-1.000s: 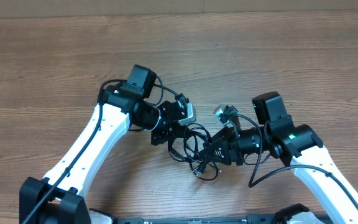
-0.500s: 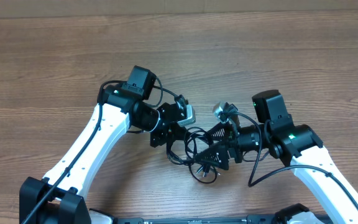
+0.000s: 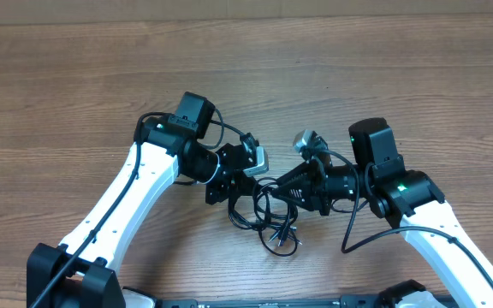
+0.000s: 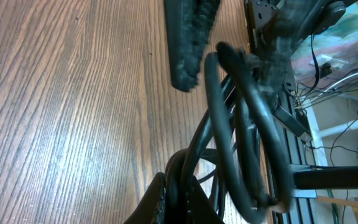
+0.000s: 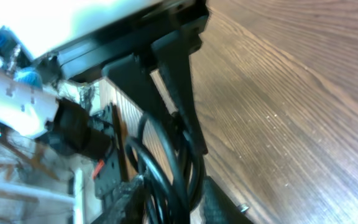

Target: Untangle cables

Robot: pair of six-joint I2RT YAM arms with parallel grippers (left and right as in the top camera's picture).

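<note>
Biggest thing is the wooden table (image 3: 383, 77), with the two white arms coming in from the near edge. The left arm (image 3: 135, 192) ends at the left claw (image 3: 236, 184), which I'll use as my reference point.

The right arm (image 3: 435, 222) comes from the opposite side, and the right claw (image 3: 288, 190) sits just to the right of the left claw, tips aimed toward it.

The cables (image 3: 270, 221) are a loose black tangle held up off the table, hanging from the left claw on its near-edge side and reaching across under the right claw. From overhead the top of the tangle is buried under both claws, so I can't trace which strand goes where.

On the left wrist cam, both fingers are mostly cut off at the bottom, shut together. The cable is pinched between them and rises in blurry loops beyond.

On the right wrist cam the clear fingers up top are the left claw's, and the right claw's own are blurred at the bottom edge. Cable loops (image 5: 163, 165) run between them. I honestly can't tell whether that claw is pinching them or just sitting around them.

The plugs are small, but I can make out some metal tips from overhead.
</note>
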